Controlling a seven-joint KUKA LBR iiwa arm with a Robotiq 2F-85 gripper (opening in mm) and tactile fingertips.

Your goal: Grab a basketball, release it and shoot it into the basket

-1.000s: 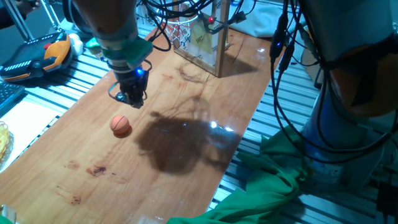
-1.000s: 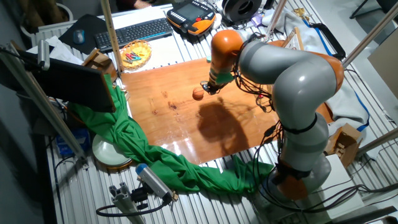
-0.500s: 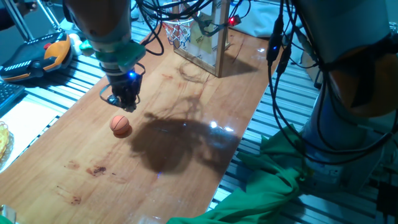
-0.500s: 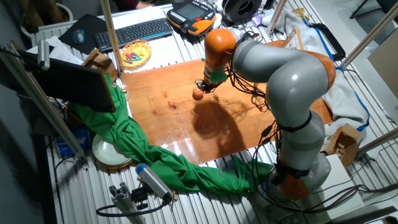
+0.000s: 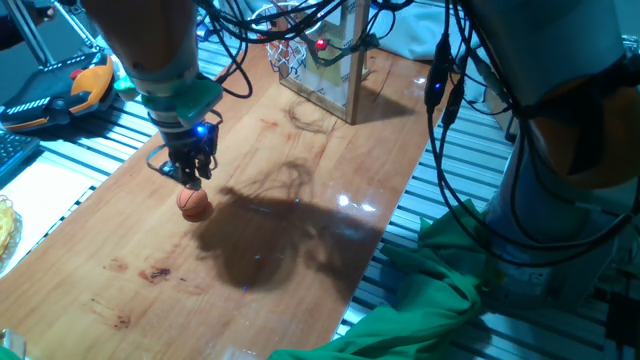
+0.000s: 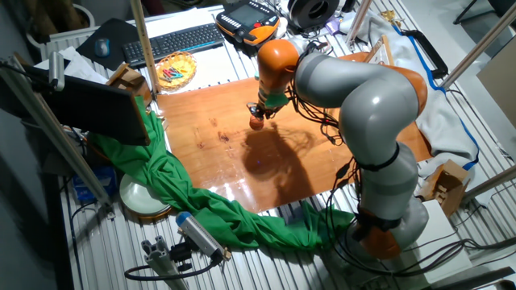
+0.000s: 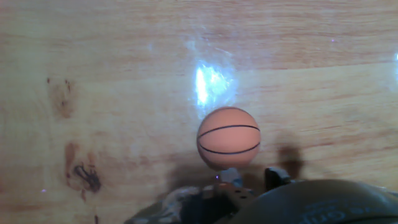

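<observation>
The basketball [image 5: 195, 203] is a small orange ball with dark seams. It lies on the wooden tabletop [image 5: 300, 190]. It also shows in the other fixed view [image 6: 256, 123] and in the hand view [image 7: 228, 138]. My gripper [image 5: 190, 176] hangs just above the ball and slightly to its far side, without touching it. Its fingers look slightly parted and hold nothing. The basket [image 5: 286, 55] has an orange-red rim and a white net. It is fixed to an upright backboard [image 5: 335, 60] at the far end of the tabletop.
An orange-and-black handheld device [image 5: 55, 90] lies on the slatted frame at the left. Green cloth [image 5: 440, 290] hangs off the table's right front. Cables [image 5: 450, 150] hang from the arm on the right. A keyboard [image 6: 173, 40] and a small basket [image 6: 173, 71] lie beyond the table.
My gripper has moved left and toward the near end of the table, from beyond the ball to just above it. The ball has not moved.
</observation>
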